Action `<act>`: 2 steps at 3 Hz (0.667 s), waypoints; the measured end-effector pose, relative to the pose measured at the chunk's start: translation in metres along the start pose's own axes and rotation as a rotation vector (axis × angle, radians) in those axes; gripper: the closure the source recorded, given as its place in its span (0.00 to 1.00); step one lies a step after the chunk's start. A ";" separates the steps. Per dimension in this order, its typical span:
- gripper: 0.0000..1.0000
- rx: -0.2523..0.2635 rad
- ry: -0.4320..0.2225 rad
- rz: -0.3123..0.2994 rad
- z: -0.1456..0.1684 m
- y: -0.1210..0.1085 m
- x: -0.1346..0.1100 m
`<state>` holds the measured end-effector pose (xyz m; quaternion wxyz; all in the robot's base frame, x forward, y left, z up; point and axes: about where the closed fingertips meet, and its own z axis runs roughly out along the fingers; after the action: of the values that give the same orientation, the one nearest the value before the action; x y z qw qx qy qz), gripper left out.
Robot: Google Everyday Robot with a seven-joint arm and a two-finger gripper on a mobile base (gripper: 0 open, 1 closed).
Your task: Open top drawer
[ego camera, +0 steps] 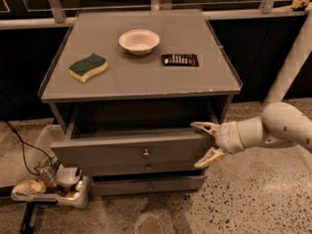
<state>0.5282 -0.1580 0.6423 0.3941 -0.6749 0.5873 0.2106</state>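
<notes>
The top drawer (112, 152) is a grey drawer with one small round metal knob (146, 153) at the centre of its front. It stands pulled partly out of the grey cabinet (141, 82), and a dark gap shows behind its front. My gripper (204, 144) comes in from the right on a white arm (273, 130). Its two cream fingers are spread at the right end of the drawer front, one finger (202, 126) at the top edge and the other lower, at the front's right corner.
On the cabinet top lie a green-and-yellow sponge (87, 67), a white bowl (139, 41) and a dark flat packet (180, 59). A slimmer drawer (146, 184) sits below. A tray of small items (51, 184) and a black cable lie on the floor at the left.
</notes>
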 end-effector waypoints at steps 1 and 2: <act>0.51 0.000 0.000 0.000 -0.001 -0.001 -0.003; 0.75 0.000 0.000 0.000 -0.004 -0.003 -0.006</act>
<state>0.5286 -0.1570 0.6499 0.3941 -0.6748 0.5873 0.2107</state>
